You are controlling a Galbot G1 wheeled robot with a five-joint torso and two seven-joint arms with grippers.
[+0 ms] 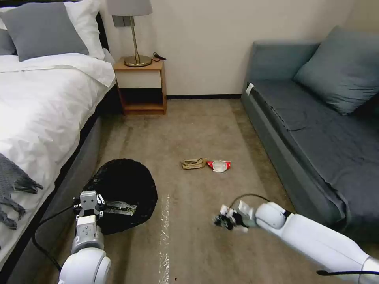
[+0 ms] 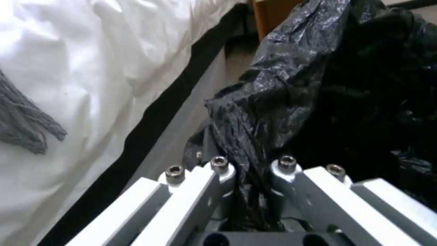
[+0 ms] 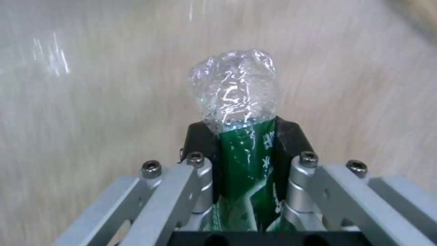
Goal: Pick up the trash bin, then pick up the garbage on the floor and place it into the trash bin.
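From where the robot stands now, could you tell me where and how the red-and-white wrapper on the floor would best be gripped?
Probably from straight above, closing on the raised, crumpled white middle of the red-and-white wrapper. It lies low on the floor, so a side approach offers little to catch. Come down on its sofa-side half, since the brown paper scrap lies close on its other side.

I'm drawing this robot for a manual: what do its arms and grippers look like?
Both arms are glossy white with rounded joints and a black cable looping near each wrist. The left gripper and right gripper have silver-grey metal linkage fingers with hex bolts on a black base; the right's fingertips are black pads.
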